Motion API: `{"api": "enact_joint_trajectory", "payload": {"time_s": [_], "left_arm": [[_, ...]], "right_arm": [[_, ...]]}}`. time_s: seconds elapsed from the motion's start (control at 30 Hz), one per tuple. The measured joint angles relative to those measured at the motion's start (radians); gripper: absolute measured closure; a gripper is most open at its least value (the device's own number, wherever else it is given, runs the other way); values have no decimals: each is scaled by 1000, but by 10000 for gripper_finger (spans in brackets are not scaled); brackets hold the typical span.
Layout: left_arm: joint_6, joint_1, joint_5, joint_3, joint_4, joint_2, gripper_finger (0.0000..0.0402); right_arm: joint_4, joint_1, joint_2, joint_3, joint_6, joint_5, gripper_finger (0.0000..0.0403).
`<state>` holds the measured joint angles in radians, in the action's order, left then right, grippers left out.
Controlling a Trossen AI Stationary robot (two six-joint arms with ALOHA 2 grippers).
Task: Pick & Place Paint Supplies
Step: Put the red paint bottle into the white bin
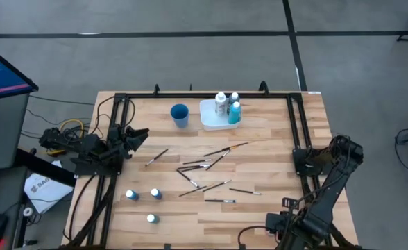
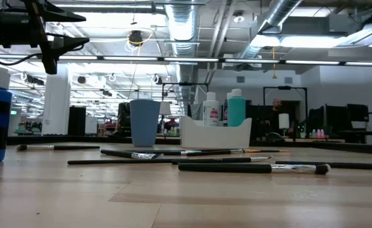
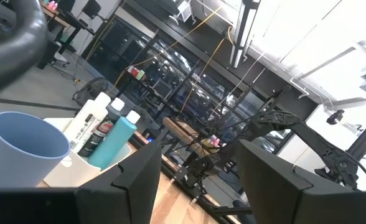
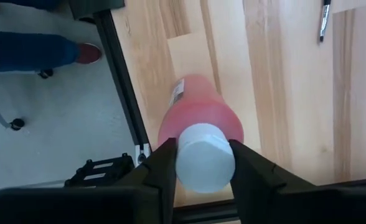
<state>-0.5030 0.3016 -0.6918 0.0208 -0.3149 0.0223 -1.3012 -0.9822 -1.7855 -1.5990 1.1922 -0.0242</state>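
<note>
A red paint bottle (image 4: 198,118) with a white cap stands by the table's near right corner, next to the black frame rail; my right gripper (image 4: 205,165) is shut on it from above. Several dark-handled paintbrushes (image 1: 204,167) lie scattered mid-table. Three small white-capped bottles (image 1: 131,195) stand near the left front. A white, a dark and a teal bottle (image 1: 234,112) stand in the white tray (image 1: 209,121). My left gripper (image 1: 140,135) hovers open above the table's left side and holds nothing. My right gripper pinches the red bottle's white cap (image 4: 205,177) between its two fingers, one on each side. The fingers (image 4: 164,165) come from above, pointing down. The bottle stays upright below them; whether its base rests on the table I cannot tell.
A blue cup (image 1: 180,114) stands left of the tray at the far edge. Black frame rails (image 1: 298,132) run along the table's left, right and far sides. Bare wood lies between the brushes and the near edge.
</note>
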Motion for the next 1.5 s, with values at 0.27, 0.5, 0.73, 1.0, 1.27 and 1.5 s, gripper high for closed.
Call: {"api": "enact_joint_trajectory", "payload": {"time_s": [0.27, 0.5, 0.73, 1.0, 1.27, 1.5], "left_arm": [[0, 0, 0, 0, 0, 0, 202], [0, 0, 0, 0, -1, 0, 202], [1, 0, 0, 0, -1, 0, 202], [1, 0, 0, 0, -1, 0, 202], [1, 0, 0, 0, -1, 0, 202], [1, 0, 0, 0, -1, 0, 202]], "right_arm": [[-79, 58, 4, 0, -122, -4, 294], [-155, 167, 97, 0, -250, -102, 294], [-216, 386, 205, 1, -451, -211, 289], [-81, 707, 210, 0, -825, -213, 289], [96, 951, 210, -18, -1090, -210, 288], [227, 1101, 210, -30, -1204, -210, 287]]}}
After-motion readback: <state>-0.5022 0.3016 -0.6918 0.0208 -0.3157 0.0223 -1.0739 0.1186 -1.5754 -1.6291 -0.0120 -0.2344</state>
